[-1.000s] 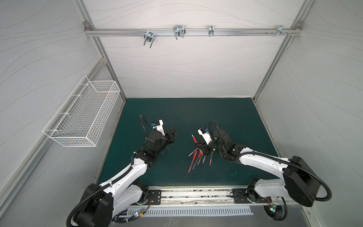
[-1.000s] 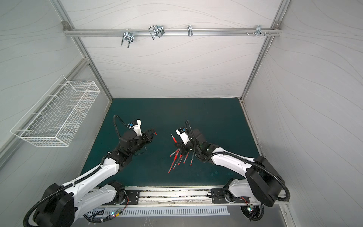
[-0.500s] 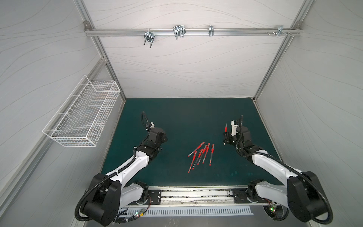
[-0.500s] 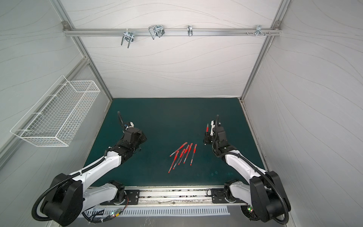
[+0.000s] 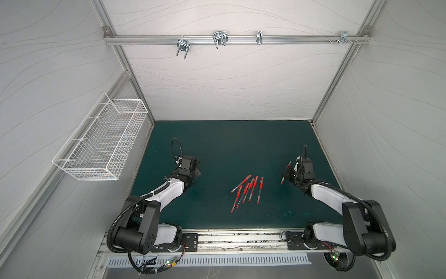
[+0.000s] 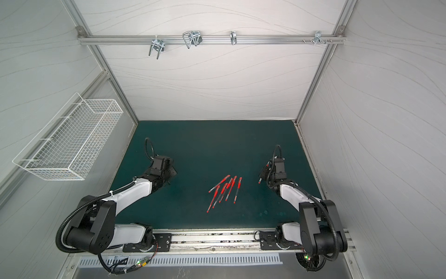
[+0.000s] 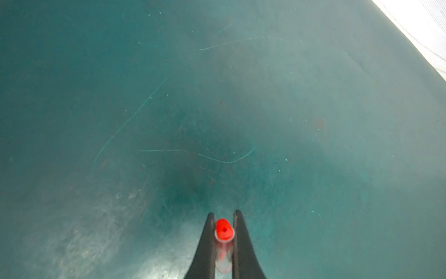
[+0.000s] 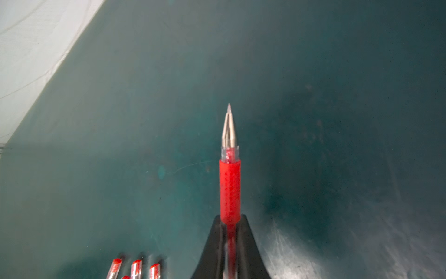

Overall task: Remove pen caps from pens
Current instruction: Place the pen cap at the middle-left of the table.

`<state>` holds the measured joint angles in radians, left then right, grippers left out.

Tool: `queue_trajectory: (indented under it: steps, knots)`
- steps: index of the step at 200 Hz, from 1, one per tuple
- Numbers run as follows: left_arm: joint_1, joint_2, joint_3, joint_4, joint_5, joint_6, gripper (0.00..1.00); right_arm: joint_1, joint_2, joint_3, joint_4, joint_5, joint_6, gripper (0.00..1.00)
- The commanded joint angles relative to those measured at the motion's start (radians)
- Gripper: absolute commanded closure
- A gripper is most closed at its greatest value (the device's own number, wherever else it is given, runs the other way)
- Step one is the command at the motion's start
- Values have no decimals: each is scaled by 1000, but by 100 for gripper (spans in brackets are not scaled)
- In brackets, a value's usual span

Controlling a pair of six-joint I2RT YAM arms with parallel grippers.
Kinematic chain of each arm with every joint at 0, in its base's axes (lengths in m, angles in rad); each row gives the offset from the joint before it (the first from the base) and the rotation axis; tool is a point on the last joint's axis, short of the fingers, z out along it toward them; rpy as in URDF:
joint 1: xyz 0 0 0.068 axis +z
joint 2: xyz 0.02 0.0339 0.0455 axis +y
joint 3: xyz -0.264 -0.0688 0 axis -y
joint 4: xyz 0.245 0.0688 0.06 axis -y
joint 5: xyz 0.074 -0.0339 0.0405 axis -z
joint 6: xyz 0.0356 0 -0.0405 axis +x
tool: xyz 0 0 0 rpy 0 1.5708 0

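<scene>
My left gripper [image 7: 223, 212] is shut on a pen cap [image 7: 224, 230], which shows a red domed end with a pale translucent sleeve behind it. In both top views this gripper [image 5: 196, 172] [image 6: 171, 172] hangs low over the left of the green mat, and the cap is hidden under it. My right gripper [image 8: 230, 217] is shut on an uncapped pen [image 8: 229, 188]; its red section and pointed grey tip stick out past the fingers. The held pen [image 5: 285, 173] [image 6: 262, 174] is over the mat's right side. Several capped pens [image 5: 248, 190] [image 6: 225, 190] lie fanned at mid-mat between the arms.
A white wire basket [image 5: 101, 142] hangs on the left wall. A metal rail with hooks [image 5: 219, 39] crosses the back wall. The arms' base rail [image 5: 241, 239] runs along the mat's front edge. White walls enclose the mat on three sides.
A second ago both grippers were close together above the pile of pens. They have since drawn apart, the left one to the left with the cap, the right one to the right with the pen.
</scene>
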<state>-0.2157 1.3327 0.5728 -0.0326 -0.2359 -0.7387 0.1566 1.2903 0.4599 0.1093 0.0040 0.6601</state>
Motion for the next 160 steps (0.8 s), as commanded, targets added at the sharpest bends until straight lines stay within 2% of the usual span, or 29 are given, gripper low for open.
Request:
queue_trajectory:
  steps: [1,27,61,74,89,100,131,160]
  knots:
    - [8,-11,34,-9,-14,-25,100,-8,40,16,0,-13,30,100]
    - [10,-4,46,-29,-19,-23,100,-10,76,10,27,-27,37,88]
    - [12,13,60,-39,-14,-15,100,-21,77,9,25,-41,35,84]
    - [10,15,64,-48,-16,-13,100,-20,65,8,18,-33,35,78]
    - [13,25,73,-60,-20,-12,82,-20,48,1,12,-20,33,66]
    - [16,37,81,-70,-19,-13,73,-21,35,-2,8,-11,33,63]
    - [19,62,101,-93,-20,-10,53,-19,-17,-7,-12,1,25,49]
    - [21,47,106,-112,-26,-11,36,17,-98,-10,-52,69,-17,38]
